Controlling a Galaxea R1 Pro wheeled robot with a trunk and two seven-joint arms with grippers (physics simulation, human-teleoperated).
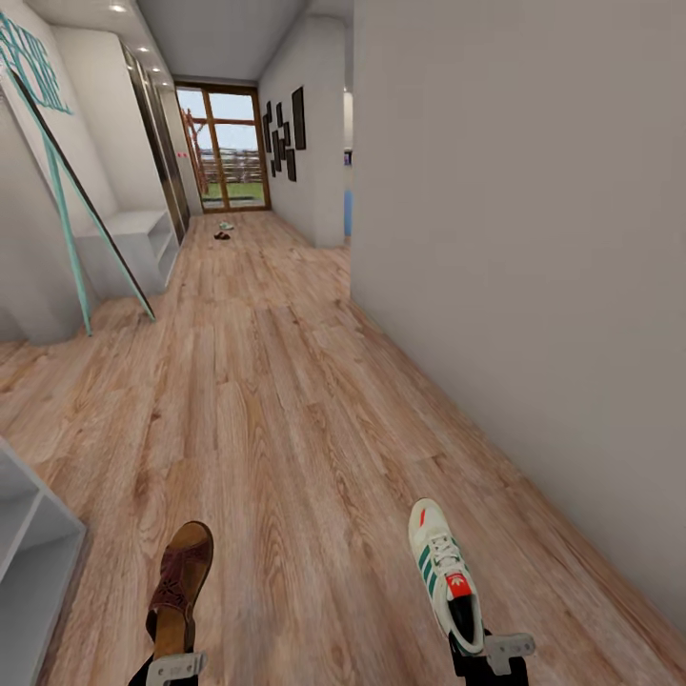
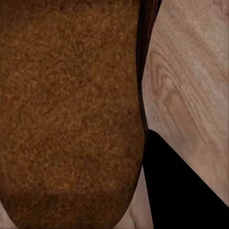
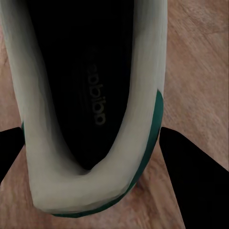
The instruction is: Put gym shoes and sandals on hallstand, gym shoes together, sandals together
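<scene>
The corridor floor (image 1: 286,400) runs away in light wood planks, with the hallstand (image 1: 129,243) standing far off on the left wall and a grey shelf unit (image 1: 29,553) at the near left edge. Far down the corridor, near the glazed door (image 1: 224,148), two small shapes lie on the planks, a pale one and a dark one, too small to name surely. Near the robot, the gym shoe (image 1: 446,572) is carried on the right, heel toward the right claw (image 1: 495,653), which appears clamped on the heel rim; in the right wrist view the heel collar (image 3: 90,186) sits between the dark fingers. On the left, the sandal (image 1: 181,581) is held likewise, heel toward the left claw (image 1: 176,664); its tan insole (image 2: 67,109) lies close under the left wrist camera. Both look light. The sneaker's padded collar likely gives under pressure, so the firmer heel counter seems the better hold. The sandal's sole looks stiff, its woven straps soft, so the heel edge should serve best.
</scene>
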